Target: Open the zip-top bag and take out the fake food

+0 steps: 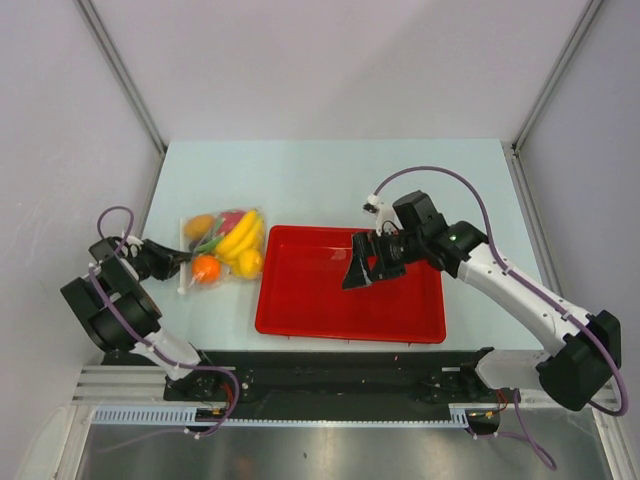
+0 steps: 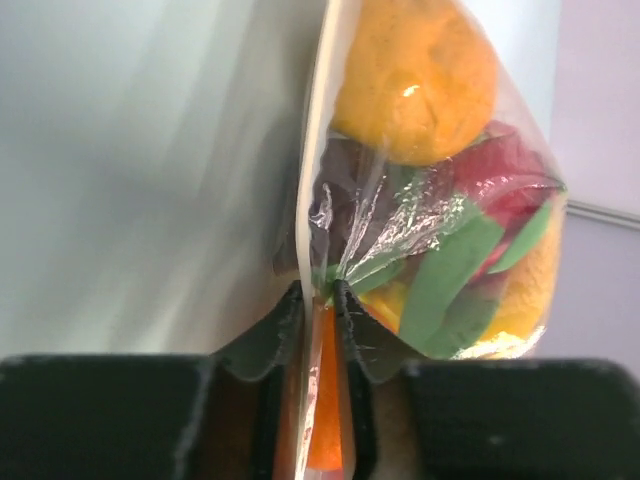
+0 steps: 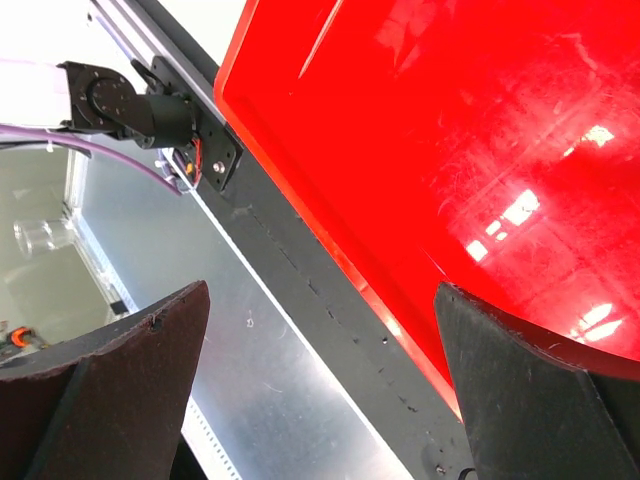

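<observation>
Left gripper [image 2: 322, 305]: black fingers pressed together on a pinch of the zip-top bag [image 2: 400, 215], at its thin edge.
Bag: clear, crinkly, glossy film, lying on the pale table [image 1: 320, 180] just left of the red tray [image 1: 300, 300].
Fake food [image 2: 415, 75]: smooth, rounded plastic fruit, all inside the bag.
Right gripper [image 3: 322, 295]: jaws wide apart, holding nothing, above the shiny tray.
Progress: early; opening and emptying are not yet done.

The left arm [image 1: 112, 300] and right arm [image 1: 510, 285] have white shells, chunky black joints and looping purple cables. The left claw [image 2: 318, 290] and right claw [image 3: 320, 290] are matte black wedges.
</observation>
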Controlling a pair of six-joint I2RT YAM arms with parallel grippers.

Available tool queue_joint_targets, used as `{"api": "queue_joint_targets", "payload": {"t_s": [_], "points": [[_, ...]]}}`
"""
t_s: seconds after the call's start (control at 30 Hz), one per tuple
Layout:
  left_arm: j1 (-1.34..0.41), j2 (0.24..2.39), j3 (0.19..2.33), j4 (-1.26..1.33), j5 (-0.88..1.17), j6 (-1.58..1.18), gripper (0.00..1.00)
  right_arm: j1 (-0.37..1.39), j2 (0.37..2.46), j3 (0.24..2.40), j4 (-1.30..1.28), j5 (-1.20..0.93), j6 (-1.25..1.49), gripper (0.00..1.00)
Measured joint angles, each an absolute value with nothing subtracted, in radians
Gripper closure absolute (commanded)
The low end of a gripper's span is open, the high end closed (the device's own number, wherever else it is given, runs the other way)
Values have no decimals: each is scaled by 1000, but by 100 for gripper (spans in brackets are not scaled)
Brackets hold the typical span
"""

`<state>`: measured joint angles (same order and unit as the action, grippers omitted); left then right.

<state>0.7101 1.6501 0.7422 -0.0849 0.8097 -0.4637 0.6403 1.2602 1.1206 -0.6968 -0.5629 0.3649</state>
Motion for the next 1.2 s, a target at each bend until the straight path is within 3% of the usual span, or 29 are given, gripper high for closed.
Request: {"api": "queue_joint_targets", "payload": {"t_s": [0.07, 0.37, 0.5, 0.73, 0.97, 1.07, 1.1, 1.2], "points": [[710, 1624, 740, -100, 814, -464, 100, 659, 1264, 1122, -693, -553, 365, 0], [703, 1309, 738, -300, 745, -505, 100, 866, 1423, 1183, -554, -348, 333, 0], [662, 1112, 757, -450, 624, -560, 100, 965, 1471, 1203, -387, -232, 249, 0], [549, 967, 763, -616, 463, -721, 100, 1062, 1583, 1263, -45, -125, 71, 0], [501, 761, 767, -745, 364, -922, 100, 1136, 1714, 1240, 300, -117, -107, 7], [501, 746, 816, -834, 323, -955, 100, 1187, 1769, 1225, 416, -121, -173, 22], [501, 749, 841, -867, 307, -961, 100, 1205, 1794, 1225, 453, -134, -186, 31], [500, 756, 901, -934, 279, -973, 100, 1229, 1827, 1225, 508, -162, -206, 33]]}}
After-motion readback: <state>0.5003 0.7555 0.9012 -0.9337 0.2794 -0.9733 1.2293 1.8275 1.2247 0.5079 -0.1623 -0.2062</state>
